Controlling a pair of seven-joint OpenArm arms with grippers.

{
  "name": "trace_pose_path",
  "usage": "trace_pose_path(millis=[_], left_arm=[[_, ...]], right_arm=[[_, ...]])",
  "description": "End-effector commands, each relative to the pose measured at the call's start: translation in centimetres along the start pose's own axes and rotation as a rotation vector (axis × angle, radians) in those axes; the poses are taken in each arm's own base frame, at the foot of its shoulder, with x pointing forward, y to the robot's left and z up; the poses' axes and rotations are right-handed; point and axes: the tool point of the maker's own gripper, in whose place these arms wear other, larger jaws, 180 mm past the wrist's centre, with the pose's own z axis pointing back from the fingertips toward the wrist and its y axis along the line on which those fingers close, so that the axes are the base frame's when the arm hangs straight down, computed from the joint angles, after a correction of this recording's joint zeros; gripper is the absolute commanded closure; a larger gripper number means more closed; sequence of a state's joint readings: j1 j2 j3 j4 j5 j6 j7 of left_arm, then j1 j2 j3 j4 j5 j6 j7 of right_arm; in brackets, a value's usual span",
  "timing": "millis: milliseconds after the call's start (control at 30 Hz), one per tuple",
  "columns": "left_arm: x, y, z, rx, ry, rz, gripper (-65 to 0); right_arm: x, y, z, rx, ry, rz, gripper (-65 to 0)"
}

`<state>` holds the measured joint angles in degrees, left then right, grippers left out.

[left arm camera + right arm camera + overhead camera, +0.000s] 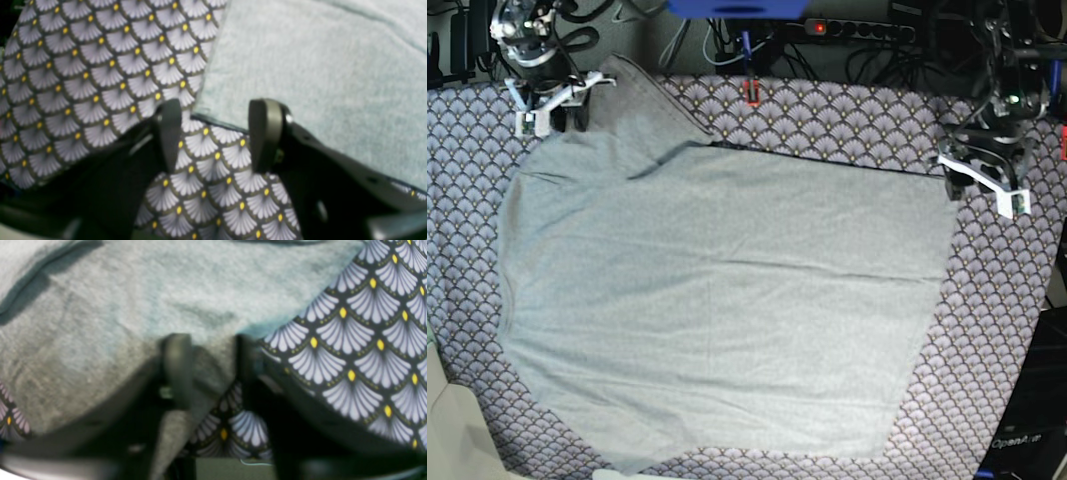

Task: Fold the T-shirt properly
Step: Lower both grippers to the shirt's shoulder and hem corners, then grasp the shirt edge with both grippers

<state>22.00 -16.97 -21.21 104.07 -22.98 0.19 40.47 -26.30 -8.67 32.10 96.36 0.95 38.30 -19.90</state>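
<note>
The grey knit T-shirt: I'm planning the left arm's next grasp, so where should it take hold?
Probably the corner of the grey knit T-shirt just ahead of the left gripper. It lies flat on the scallop-patterned cloth, so slide the open jaws in low from the cloth side.

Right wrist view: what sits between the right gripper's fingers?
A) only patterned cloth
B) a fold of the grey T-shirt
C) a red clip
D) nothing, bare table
B: in the right wrist view a fold of the T-shirt fabric passes between the right gripper fingers, with the patterned cloth underneath.
</note>
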Motion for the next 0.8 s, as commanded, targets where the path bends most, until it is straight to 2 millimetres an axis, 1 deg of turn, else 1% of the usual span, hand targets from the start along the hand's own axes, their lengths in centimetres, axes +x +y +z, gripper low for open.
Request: trace_pose_path(millis=[0,67,233,300,400,467,600,667,767], left_arm=[[1.4,0.1,0.2,0.0,-0.047,-0.012,-32.3],[1.4,0.1,0.2,0.0,-0.046,-0.012,-32.3],[1.4,0.3,0.2,0.009,-0.045,-0.006,-32.2],[0.6,0.7,-0.2,0.018,-0.023,0.001,-32.3],[-0.1,1.0,-1.1,0.023,0.0,0.021,-32.4],[-1.1,1.7,-1.8,0.037,0.031,0.035,-32.4],[-2.0,2.5,-3.4,0.056,0.067,0.07,-32.4],[-2.2,2.8,-4.0,0.063,0.076,0.083,-32.4],[-1.9,2.8,-4.6,0.063,0.075,0.092,-32.4]], right_arm=[[-0.8,0.7,-0.1,0.029,0.044,0.014,-8.0],[-0.8,0.7,-0.1,0.029,0.044,0.014,-0.2],[-0.6,0.7,-0.2,0.028,0.039,0.013,0.0],[-0.5,0.6,-0.2,0.027,0.038,0.014,0.0],[-0.5,0.6,-0.2,0.027,0.036,0.014,0.0],[-0.5,0.6,-0.2,0.027,0.038,0.014,0.0],[-0.6,0.7,-0.3,0.028,0.039,0.013,0.0],[-0.6,0.7,-0.3,0.028,0.039,0.013,0.0],[-0.6,0.6,-0.3,0.027,0.04,0.014,0.0]])
